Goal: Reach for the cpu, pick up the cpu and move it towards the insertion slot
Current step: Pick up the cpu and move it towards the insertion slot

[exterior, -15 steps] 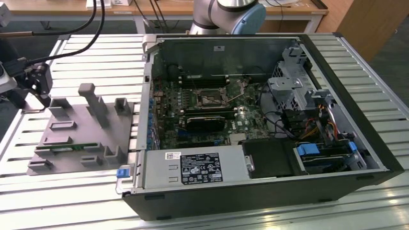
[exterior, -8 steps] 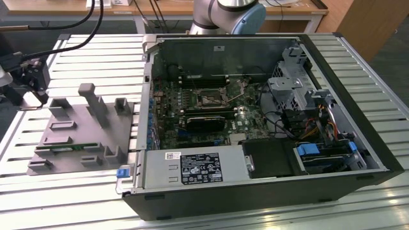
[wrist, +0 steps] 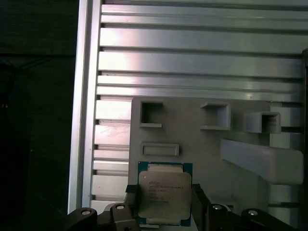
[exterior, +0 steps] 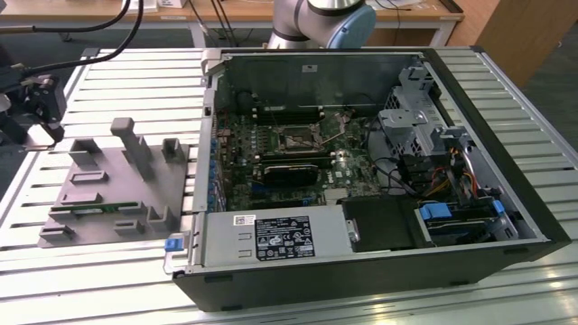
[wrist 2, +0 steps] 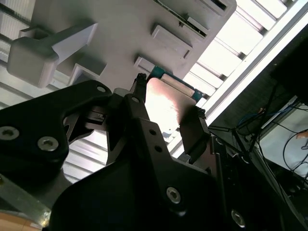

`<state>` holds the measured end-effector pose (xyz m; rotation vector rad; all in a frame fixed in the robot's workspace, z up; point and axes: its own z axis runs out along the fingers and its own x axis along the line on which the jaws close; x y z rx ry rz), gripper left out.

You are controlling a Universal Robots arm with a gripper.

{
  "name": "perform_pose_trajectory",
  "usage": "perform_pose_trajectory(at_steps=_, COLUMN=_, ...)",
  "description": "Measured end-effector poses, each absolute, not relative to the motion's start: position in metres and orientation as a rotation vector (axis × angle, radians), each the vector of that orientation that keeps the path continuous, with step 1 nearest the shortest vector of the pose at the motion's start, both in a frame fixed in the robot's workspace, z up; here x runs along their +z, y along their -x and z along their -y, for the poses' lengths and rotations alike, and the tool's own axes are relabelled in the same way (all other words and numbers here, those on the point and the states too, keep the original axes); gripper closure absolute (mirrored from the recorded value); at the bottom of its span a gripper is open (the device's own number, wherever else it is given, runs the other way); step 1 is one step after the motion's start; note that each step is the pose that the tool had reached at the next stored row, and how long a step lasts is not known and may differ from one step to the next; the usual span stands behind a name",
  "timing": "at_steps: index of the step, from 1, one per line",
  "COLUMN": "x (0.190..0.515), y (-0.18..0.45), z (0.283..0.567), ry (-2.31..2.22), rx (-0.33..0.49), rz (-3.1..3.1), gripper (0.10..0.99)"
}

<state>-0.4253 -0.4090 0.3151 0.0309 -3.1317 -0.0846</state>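
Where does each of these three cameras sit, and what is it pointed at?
Exterior view: off the arm, looking down on the open computer case, the insertion slot inside it and the grey tray; an arm joint shows at top.
First wrist view: on the arm, looking past the gripper, shut on the cpu, to the tray and slatted table.
Second wrist view: on the arm, looking along the gripper's black body at the cpu and tray.
Shared: both wrist views show the fingers gripping the cpu.
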Motion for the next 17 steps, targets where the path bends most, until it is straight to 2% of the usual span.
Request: perform_pose_trajectory(at_steps=17, x=0.34, y=0.425, z=0.409, ry=-0.031, rx=-0.085, rz=3.132, gripper=0.557)
